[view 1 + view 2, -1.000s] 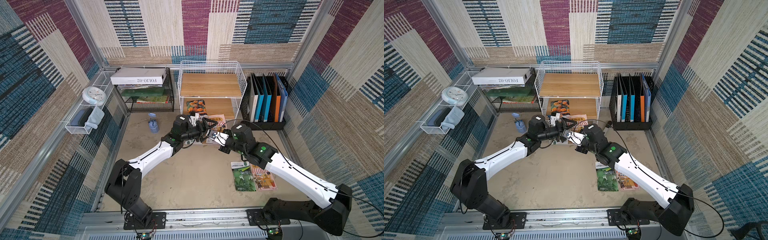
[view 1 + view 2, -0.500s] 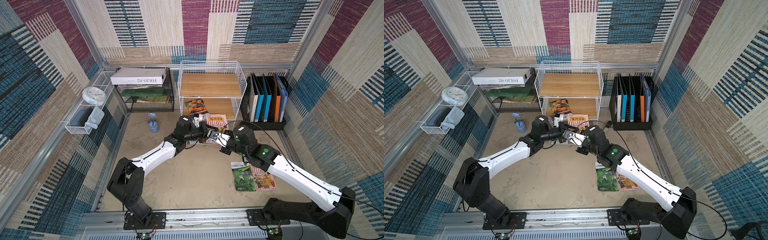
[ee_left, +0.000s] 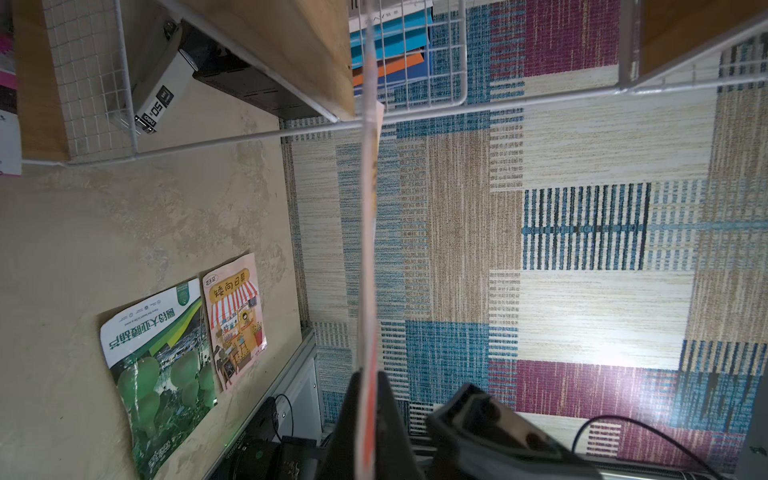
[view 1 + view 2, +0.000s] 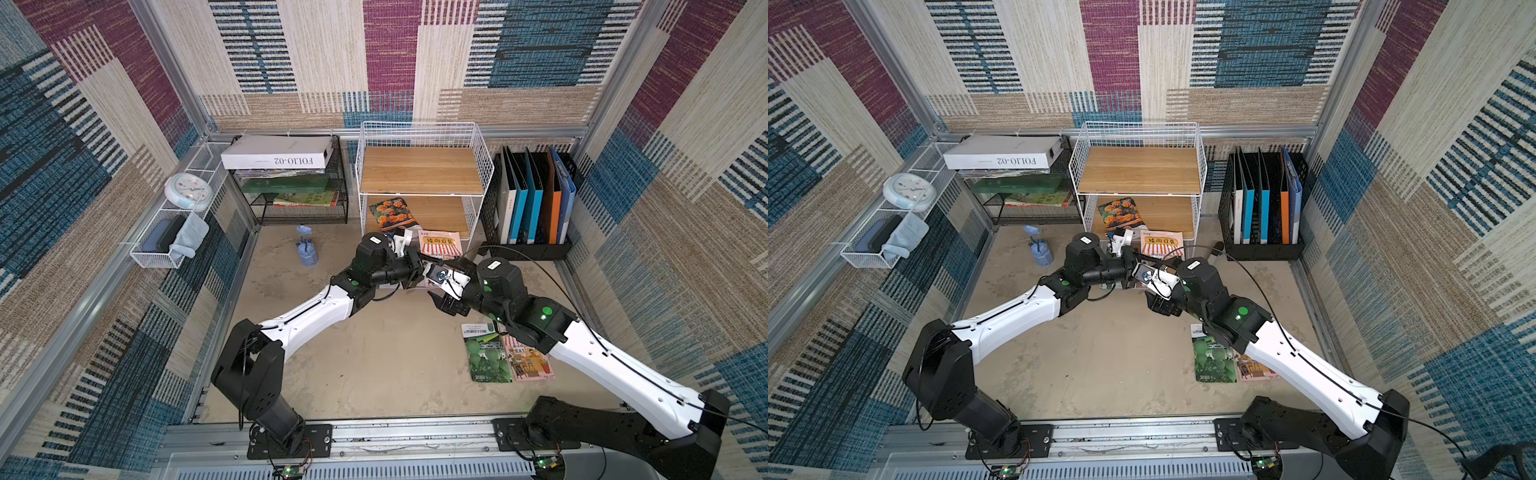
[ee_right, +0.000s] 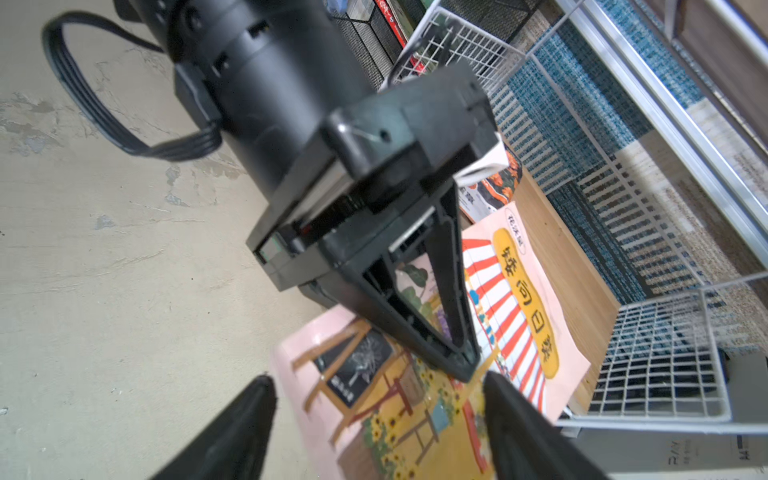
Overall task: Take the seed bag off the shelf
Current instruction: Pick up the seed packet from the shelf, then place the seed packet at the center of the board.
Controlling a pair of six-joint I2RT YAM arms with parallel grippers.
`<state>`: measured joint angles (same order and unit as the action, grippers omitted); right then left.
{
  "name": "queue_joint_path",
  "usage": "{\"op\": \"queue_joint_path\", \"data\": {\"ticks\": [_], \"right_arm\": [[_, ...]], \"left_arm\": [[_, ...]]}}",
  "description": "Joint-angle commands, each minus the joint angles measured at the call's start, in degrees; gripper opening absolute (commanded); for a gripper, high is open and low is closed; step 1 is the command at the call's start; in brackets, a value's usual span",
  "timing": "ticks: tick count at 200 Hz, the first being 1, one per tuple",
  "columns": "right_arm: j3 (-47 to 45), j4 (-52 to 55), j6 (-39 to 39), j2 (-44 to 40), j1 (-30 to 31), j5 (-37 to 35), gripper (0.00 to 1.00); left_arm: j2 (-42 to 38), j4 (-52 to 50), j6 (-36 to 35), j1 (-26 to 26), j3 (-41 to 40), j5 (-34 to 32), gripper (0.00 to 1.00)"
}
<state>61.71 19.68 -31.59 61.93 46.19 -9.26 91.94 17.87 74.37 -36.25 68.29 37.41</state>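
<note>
Since the earlier frame the right gripper (image 5: pixel 376 376) has let go, and its jaws now stand wide apart on either side of the seed bag's (image 4: pixel 440 247) near end, while the left gripper (image 5: pixel 463 363) has clamped tight on the bag. The bag hangs in the air just in front of the shelf (image 4: pixel 419 174), far end by its front edge; contact there is unclear. An orange bag (image 4: pixel 392 212) lies on a lower board of the shelf.
</note>
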Motion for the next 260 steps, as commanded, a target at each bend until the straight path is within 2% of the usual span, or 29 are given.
{"op": "queue_joint_path", "data": {"ticks": [1,45,78,82,136,168,215,231,260], "right_arm": [[-0.4,2.4,3.3,-2.3,0.6,-2.0,0.99],[1.7,10.5,9.7,-7.0,1.9,-3.0,1.0],[6.0,18.0,15.6,-6.6,3.1,-1.1,1.0],[6.2,18.2,16.1,-6.6,3.2,-0.8,0.99],[8.0,16.1,26.6,-5.1,3.6,-2.5,1.0],[7.8,14.4,33.2,-3.9,3.6,-4.2,0.99],[6.7,13.5,38.0,-2.7,4.4,-3.9,0.98],[5.3,12.6,39.0,-3.6,4.8,-3.9,0.98],[2.5,11.1,40.8,-5.8,5.0,-3.6,0.98]], "left_arm": [[-1.4,-1.1,-2.4,-0.5,-0.9,-0.1,0.0],[-5.4,-2.0,-4.8,-1.8,-6.6,-2.1,0.0],[-9.3,-2.4,-7.1,-4.3,-13.2,-3.7,0.0],[-9.7,-2.4,-7.5,-4.7,-14.0,-5.9,0.0],[-12.2,0.6,-8.8,-12.7,-24.0,-16.2,0.0],[-7.5,14.3,-3.7,-17.3,-32.0,-21.7,0.0],[5.1,32.0,1.1,-21.5,-36.0,-27.6,0.0],[7.6,34.4,1.3,-22.1,-36.2,-29.2,0.0],[9.4,32.6,0.2,-22.3,-34.6,-29.2,0.0]]}}
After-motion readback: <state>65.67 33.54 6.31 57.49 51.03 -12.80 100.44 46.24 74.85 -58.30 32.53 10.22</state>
